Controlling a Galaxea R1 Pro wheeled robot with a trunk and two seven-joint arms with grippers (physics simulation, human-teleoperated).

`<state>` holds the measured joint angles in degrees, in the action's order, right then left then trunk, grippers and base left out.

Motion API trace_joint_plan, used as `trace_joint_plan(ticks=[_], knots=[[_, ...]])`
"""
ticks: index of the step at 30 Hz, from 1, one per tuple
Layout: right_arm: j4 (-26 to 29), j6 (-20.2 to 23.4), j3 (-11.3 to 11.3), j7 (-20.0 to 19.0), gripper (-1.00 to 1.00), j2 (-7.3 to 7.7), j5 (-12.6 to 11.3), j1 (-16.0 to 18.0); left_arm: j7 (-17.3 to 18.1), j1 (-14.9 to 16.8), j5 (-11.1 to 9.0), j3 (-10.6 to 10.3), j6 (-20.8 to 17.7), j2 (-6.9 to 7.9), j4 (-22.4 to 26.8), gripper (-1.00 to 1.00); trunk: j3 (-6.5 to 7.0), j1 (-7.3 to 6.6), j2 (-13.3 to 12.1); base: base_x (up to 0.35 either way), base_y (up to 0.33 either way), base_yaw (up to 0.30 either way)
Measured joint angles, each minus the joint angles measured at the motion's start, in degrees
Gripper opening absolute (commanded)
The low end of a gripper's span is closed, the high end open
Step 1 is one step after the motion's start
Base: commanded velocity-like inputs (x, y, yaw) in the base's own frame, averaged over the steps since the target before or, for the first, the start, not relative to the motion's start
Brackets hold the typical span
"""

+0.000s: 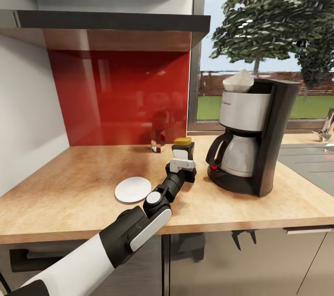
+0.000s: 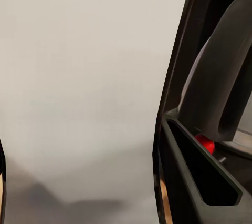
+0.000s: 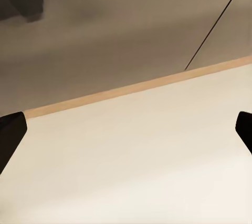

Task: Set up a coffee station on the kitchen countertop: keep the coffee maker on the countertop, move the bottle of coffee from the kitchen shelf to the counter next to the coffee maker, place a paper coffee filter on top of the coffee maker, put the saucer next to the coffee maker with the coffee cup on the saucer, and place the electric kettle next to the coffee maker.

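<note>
left claw (image 1: pixel 183 159) apparently clamped on coffee bottle (image 1: pixel 183 144), wooden countertop (image 1: pixel 69 185), red backsplash (image 1: pixel 120 97); right claw (image 3: pixel 126 129) fingers apart.

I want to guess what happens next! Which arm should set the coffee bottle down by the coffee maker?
Probably the left. In the head view the left gripper is at the bottle of coffee, over the countertop beside the coffee maker. The right fingers face cabinet fronts, below the counter edge.
</note>
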<state>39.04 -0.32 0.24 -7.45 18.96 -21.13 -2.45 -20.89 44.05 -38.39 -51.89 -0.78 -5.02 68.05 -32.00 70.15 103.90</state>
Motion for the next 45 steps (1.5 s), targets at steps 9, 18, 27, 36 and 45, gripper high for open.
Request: trace_joint_plan(ticks=[9,18,27,36,45], knots=[[0.0,0.0,0.0,0.0,1.0,0.0,0.0,0.0,0.0,0.0,0.0,0.0,0.0,0.0,0.0,-1.0,-0.62,0.0,0.0,0.0,0.0,0.0],[0.0,0.0,0.0,0.0,1.0,0.0,0.0,0.0,0.0,0.0,0.0,0.0,0.0,0.0,0.0,-1.0,-1.24,0.0,0.0,0.0,0.0,0.0],[0.0,0.0,0.0,0.0,1.0,0.0,0.0,0.0,0.0,0.0,0.0,0.0,0.0,0.0,0.0,-1.0,-1.86,0.0,0.0,0.0,0.0,0.0],[0.0,0.0,0.0,0.0,1.0,0.0,0.0,0.0,0.1,0.0,0.6,0.0,0.0,-0.01,0.1,-1.0,-2.47,0.0,0.0,0.0,0.0,0.0],[0.0,0.0,0.0,0.0,1.0,0.0,0.0,0.0,0.0,0.0,0.8,0.1,0.0,0.0,0.9,-1.0,-3.08,-0.01,0.0,0.0,0.0,0.0]])
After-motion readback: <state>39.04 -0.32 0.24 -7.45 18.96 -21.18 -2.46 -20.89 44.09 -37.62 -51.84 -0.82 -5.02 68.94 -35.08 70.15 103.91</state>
